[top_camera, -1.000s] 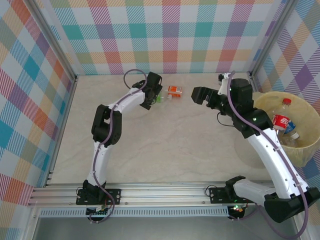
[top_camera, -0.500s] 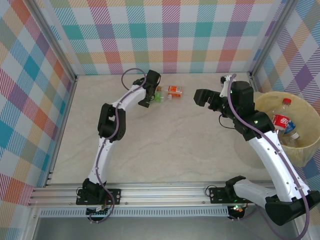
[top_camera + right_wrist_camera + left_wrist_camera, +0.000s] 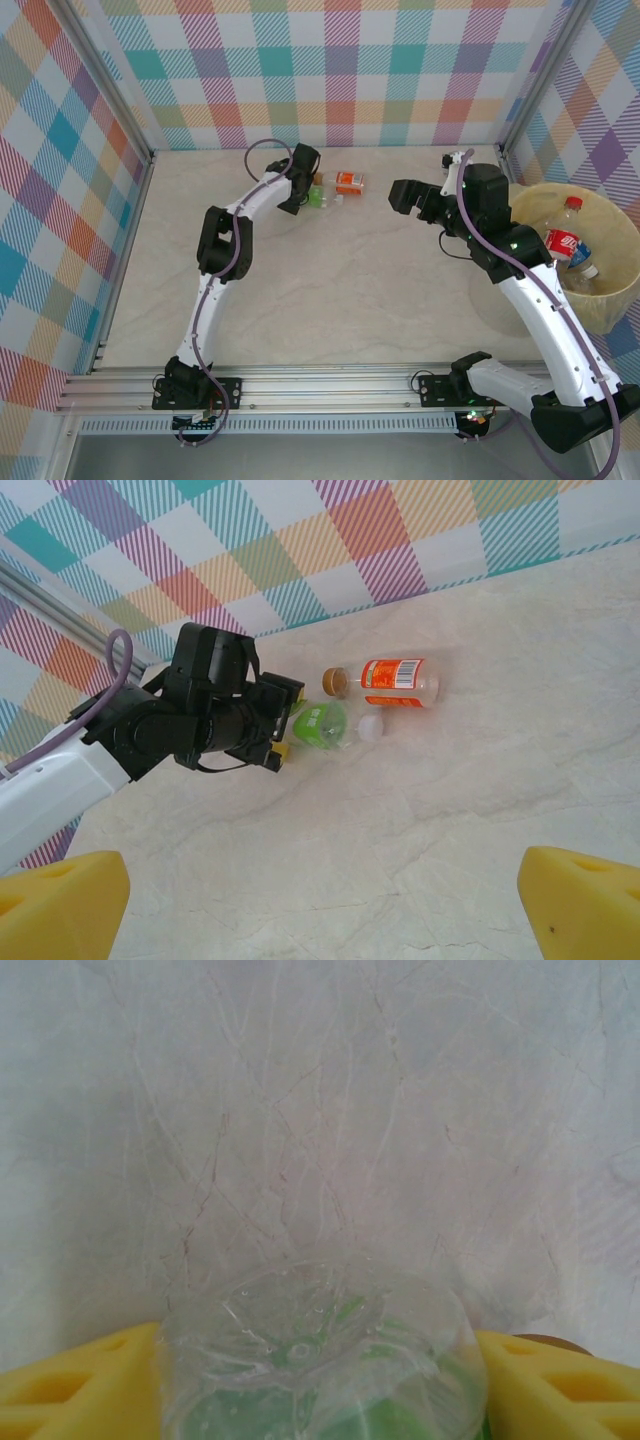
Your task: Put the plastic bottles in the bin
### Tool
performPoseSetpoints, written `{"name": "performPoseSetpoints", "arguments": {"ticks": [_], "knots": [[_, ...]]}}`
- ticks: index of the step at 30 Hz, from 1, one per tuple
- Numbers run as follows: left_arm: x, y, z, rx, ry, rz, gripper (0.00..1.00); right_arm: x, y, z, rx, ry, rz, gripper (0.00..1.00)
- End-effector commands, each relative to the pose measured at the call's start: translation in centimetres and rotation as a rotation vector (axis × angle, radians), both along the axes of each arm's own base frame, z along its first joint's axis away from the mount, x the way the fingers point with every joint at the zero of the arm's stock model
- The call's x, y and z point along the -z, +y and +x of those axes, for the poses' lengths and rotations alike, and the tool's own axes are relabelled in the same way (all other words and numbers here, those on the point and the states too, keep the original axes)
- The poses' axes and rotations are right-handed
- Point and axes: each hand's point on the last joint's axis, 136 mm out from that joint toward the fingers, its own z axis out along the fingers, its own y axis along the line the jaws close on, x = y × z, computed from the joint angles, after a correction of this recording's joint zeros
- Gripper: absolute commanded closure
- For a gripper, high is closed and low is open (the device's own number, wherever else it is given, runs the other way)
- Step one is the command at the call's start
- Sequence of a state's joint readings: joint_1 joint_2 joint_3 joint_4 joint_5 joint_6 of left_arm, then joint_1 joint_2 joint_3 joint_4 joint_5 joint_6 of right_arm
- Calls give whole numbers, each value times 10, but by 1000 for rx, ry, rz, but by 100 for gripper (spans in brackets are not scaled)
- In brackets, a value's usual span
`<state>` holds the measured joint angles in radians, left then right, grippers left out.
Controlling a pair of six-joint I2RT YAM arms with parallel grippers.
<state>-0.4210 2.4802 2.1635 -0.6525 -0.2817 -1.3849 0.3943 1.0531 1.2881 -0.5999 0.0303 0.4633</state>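
My left gripper [image 3: 312, 193] was extended to the far side of the table [image 3: 330, 290], close to the back wall. Its jaws were closing on a green-labelled bottle [image 3: 320, 723] that lay on its side. In the left wrist view, the bottle's clear base sat between my two yellow pads [image 3: 70, 1380], and each pad was at one side of it. An orange-labelled bottle [image 3: 349, 182] lay on its side just beside the green one, toward the wall and apart from my jaws. A small white round piece [image 3: 371, 728] rested on the table next to the green bottle; I could not tell whether it was attached. My right gripper [image 3: 405, 193] hung above the table to the right of both bottles, well apart from them. Its jaws stood wide open with nothing between them. The bin [image 3: 612, 308] stood at the right edge of the table, beside my right arm. It held a red-labelled bottle [image 3: 565, 240] with a red cap, leaning near-upright, and a second clear bottle [image 3: 583, 272] lay just beside it.
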Motion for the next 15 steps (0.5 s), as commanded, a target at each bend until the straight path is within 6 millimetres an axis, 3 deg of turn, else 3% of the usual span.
{"name": "performPoseSetpoints", "arguments": {"ticks": [1, 5, 10, 15], "knots": [[-28, 17, -2, 73, -36, 78, 35, 8, 5, 2, -17, 13, -9, 0], [-52, 20, -5, 163, -72, 133, 38, 15, 13, 5, -45, 31, 13, 0], [-94, -10, 0, 430, -252, 114, 40, 35, 26, 8, -89, 61, 62, 0], [-141, -25, -23, 593, -423, 89, 43, 58, 42, 4, -140, 124, 155, 0]]}}
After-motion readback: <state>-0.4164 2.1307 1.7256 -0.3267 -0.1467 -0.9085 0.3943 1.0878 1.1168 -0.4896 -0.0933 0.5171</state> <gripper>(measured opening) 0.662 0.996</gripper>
